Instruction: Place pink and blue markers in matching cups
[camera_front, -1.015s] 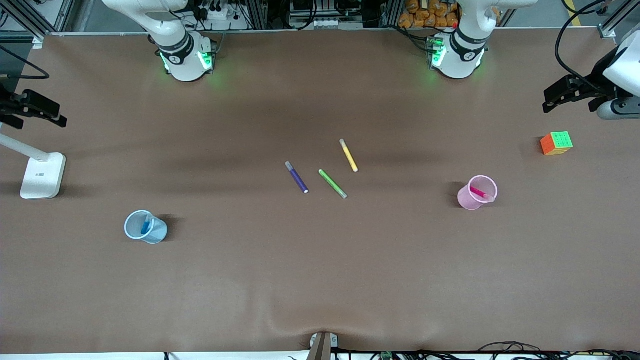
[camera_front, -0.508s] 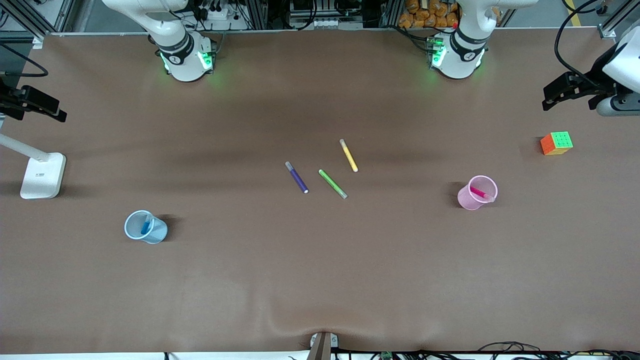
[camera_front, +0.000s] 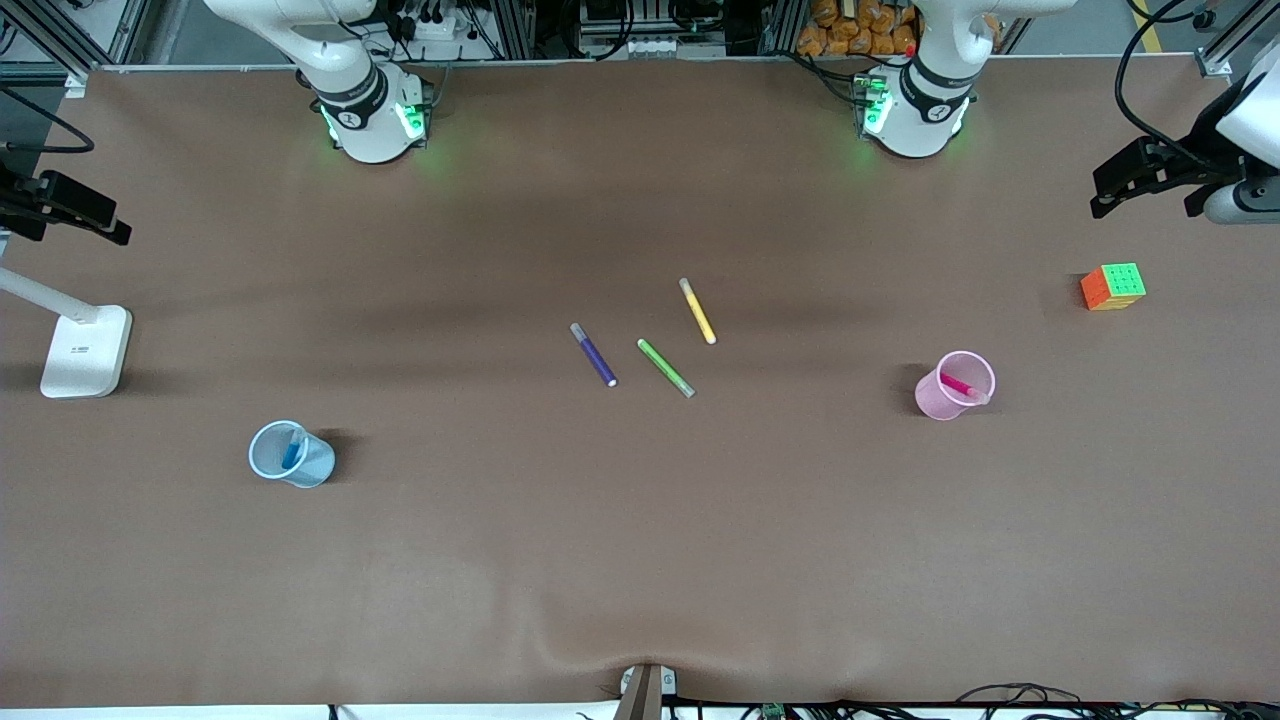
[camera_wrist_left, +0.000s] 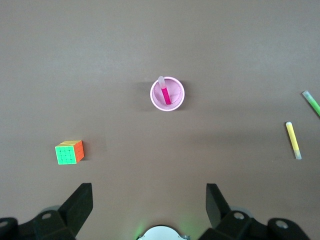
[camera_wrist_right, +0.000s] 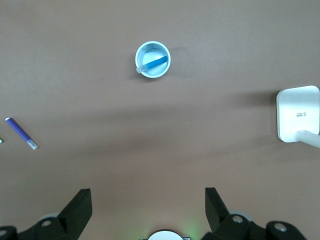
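— Standing where, the pink marker (camera_front: 958, 384)?
— Inside the pink cup (camera_front: 950, 400), toward the left arm's end of the tabletop (camera_front: 640, 560); the blue marker (camera_front: 291, 453) leans in the blue cup (camera_front: 290, 456), toward the right arm's end.
— And the grippers?
— Left gripper (camera_wrist_left: 149, 200) and right gripper (camera_wrist_right: 148, 201) hang high over the tabletop's ends, jaws spread wide, holding nothing.

- Pink marker (camera_front: 958, 384) leans inside the pale pink cup (camera_front: 941, 400), toward my left arm's end.
- Blue marker (camera_front: 292, 453) leans inside the pale blue cup (camera_front: 310, 463), upright toward my right arm's end.
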